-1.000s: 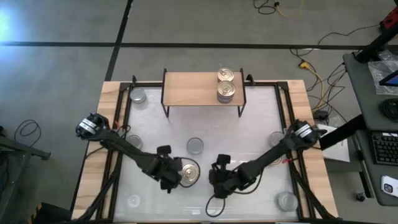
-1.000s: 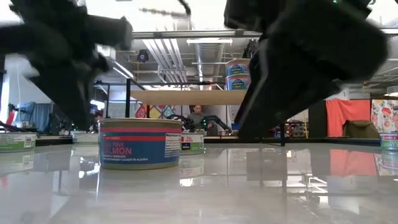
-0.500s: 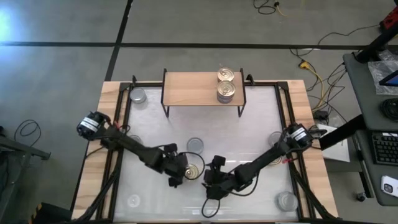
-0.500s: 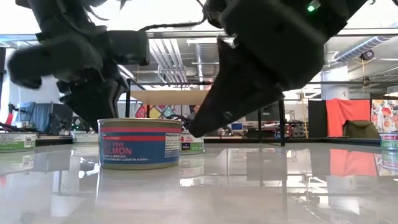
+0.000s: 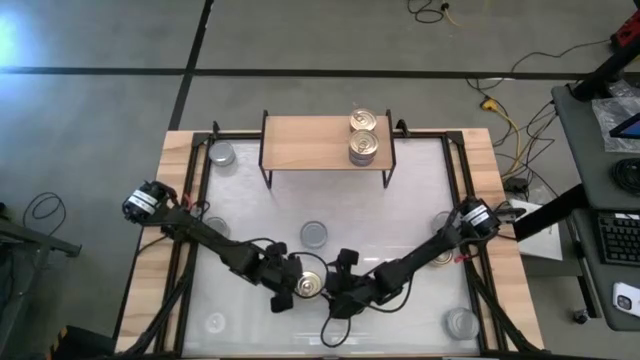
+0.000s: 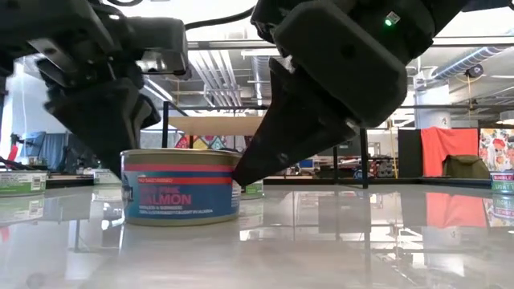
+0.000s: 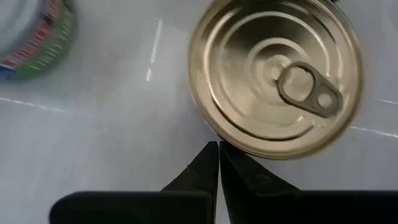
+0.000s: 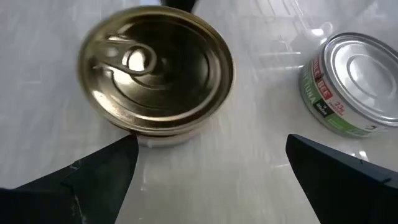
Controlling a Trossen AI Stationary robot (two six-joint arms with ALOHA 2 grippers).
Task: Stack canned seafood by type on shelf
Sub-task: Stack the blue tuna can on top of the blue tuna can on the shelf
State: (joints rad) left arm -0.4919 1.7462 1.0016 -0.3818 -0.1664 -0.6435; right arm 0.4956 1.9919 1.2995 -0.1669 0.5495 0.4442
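Left wrist view. The left gripper [image 7: 218,155] has its two dark fingers [image 7: 198,171] pressed together, tips meeting just at the near rim of a gold-topped tin [image 7: 277,73]. The tin stands upright on the pale glossy table surface [image 7: 112,143]. Its lid shows concentric rings and a pull tab [image 7: 305,92]. A second tin [image 7: 38,34], with a green and red label band, sits apart at the frame's corner, only partly visible. Nothing is held between the fingers

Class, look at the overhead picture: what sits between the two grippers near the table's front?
One gold-topped salmon tin sits between the shut left gripper and the open right gripper; the high view shows it.
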